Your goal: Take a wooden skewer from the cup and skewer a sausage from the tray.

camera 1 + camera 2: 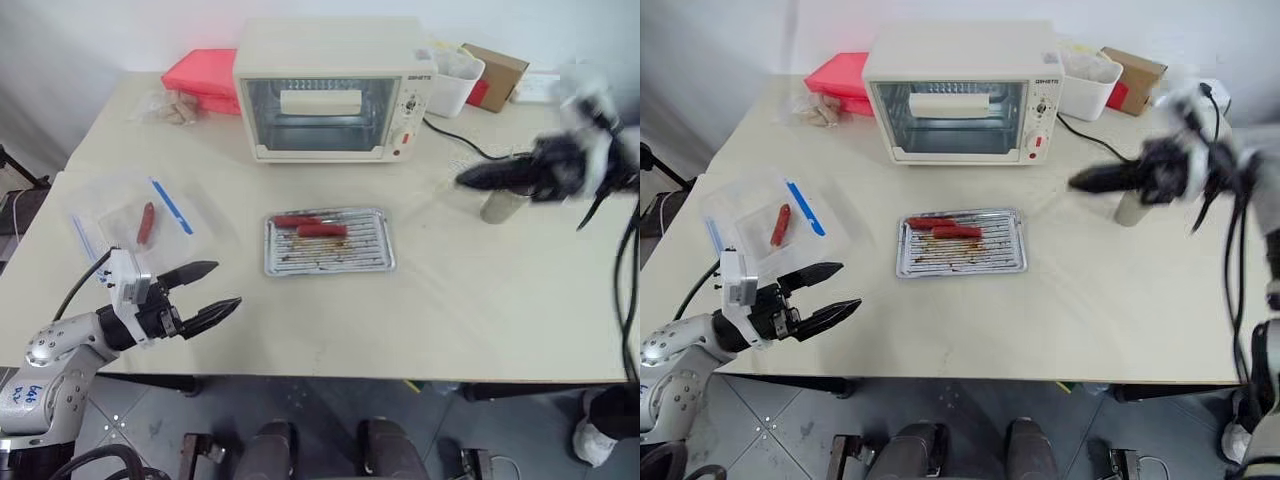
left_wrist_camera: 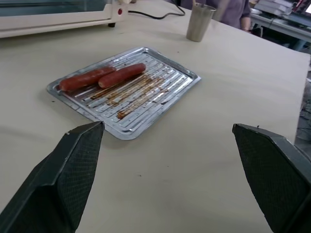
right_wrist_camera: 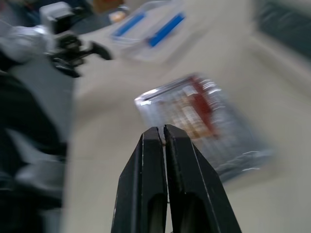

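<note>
The job looked barely begun. The right tool (image 1: 1080, 181) hung blurred above the tabletop (image 1: 1090, 300) just beside the cup (image 1: 1132, 208), at about two o'clock from the tray (image 1: 960, 262), its two black fingers pressed tight together. Whether the wooden skewer was nipped between them could not be told (no stick could be made out in the wrist view's blur). The left tool (image 1: 212, 290) hovered at eight o'clock from the tray, well apart from it, fingers spread wide and empty.

Nothing was skewered yet: two sausages lay side by side along the tray's far edge, the nearer sausage (image 1: 322, 230) untouched, over brown grease streaks. At nine o'clock a clear box (image 1: 175, 210) held one more red sausage. The cup's contents could not be seen. The piercing itself was still to come.
</note>
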